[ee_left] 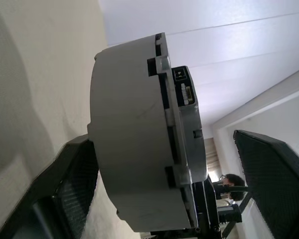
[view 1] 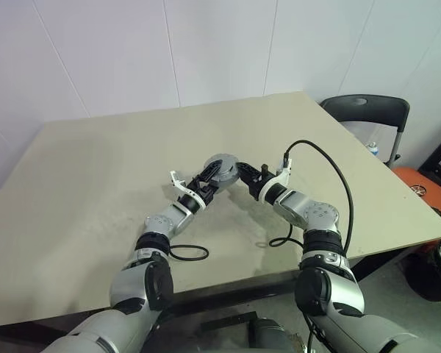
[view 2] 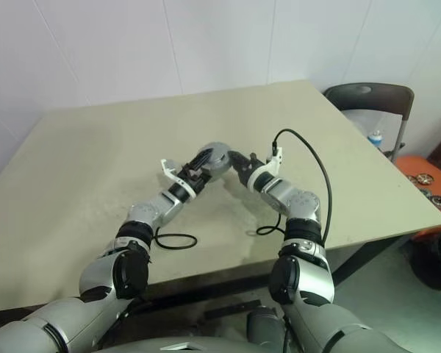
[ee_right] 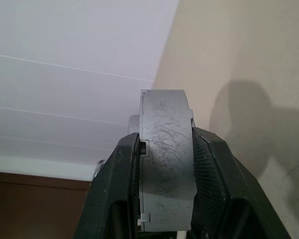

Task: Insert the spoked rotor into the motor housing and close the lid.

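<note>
So the motor housing [view 1: 220, 170] is up in the air over the middle of the desk [view 1: 95, 169], held roughly flat between the two arms. It reads as a closed-up grey puck, since the lid [ee_left: 182, 99] with its notched rim looks already seated on one face; I can't see the spoked rotor or coils, so presumably they're inside. My guess is that this thing is stiff and fairly dense for its size, metal-ish, with smooth flat faces that could slide under rubber pads if squeezed off-centre. The best place to hold is across the two flat faces or square on the rim, well clear of the seam so the lid doesn't get pried off. The right tool [ee_right: 164, 169] does exactly that, with its two black fingers clamped on opposite faces and the puck sandwiched snugly between them. The left tool [ee_left: 159, 199] is spread wide around the puck from the other side, one finger close by a face and the other standing well off, so it's not gripping yet. Both forearms reach in low from either side and angle toward each other, wrists roughly level, with a black cable [view 1: 331, 176] looping off the right wrist.
</note>
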Robot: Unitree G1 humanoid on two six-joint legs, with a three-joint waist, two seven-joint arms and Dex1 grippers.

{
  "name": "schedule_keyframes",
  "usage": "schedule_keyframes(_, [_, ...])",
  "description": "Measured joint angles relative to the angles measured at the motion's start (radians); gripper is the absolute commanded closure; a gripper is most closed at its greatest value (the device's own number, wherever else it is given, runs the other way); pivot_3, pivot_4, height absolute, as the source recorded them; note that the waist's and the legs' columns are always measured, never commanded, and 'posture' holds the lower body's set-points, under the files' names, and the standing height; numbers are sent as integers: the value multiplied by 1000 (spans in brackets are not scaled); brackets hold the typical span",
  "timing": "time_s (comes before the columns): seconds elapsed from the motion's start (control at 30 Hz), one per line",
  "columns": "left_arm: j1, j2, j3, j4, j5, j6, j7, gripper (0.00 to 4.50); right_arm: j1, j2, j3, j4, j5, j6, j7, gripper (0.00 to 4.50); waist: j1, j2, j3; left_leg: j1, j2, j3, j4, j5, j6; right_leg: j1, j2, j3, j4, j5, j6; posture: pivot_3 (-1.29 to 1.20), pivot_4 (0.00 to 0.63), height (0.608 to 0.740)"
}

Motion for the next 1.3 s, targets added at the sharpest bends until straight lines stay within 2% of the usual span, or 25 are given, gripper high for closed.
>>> schedule_keyframes(0.1, [0, 3, 4, 7, 7, -3, -14, 2186, 1, 2, 0, 0, 9, 2, 9, 3303, 0, 0, 0, 0, 0, 0, 0, 0, 0, 0, 0, 0, 1, 0, 0, 0, 0, 740])
schedule_keyframes(0.6, [-1, 9, 36, 3, -11, 51, -54, 2232, 8, 3, 8, -29, 33, 42, 31, 3303, 0, 0, 0, 0, 0, 0, 1, 0, 0, 0, 0, 0, 3, 0, 0, 0, 0, 740])
schedule_keyframes(0.83, [-1, 10, 68, 0, -16, 58, -36, 2232, -13, 10, 11, -29, 40, 23, 32, 993, -1, 0, 0, 0, 0, 0, 1, 0, 0, 0, 0, 0, 4, 0, 0, 0, 0, 740])
schedule_keyframes(1.07, [-5, 4, 84, 1, -16, 33, -29, 2232, -19, 10, 19, -29, 40, 17, 37, 993, -1, 0, 0, 0, 0, 0, 1, 0, 0, 0, 0, 0, 4, 0, 0, 0, 0, 740])
schedule_keyframes(1.3, [-30, 30, 167, 69, -16, -182, 69, 2353, -18, 10, 30, -42, 64, 22, 66, 948, -3, 0, 0, 1, 0, 1, 1, 1, -1, 0, 1, 1, 4, 1, -1, 0, 0, 740])
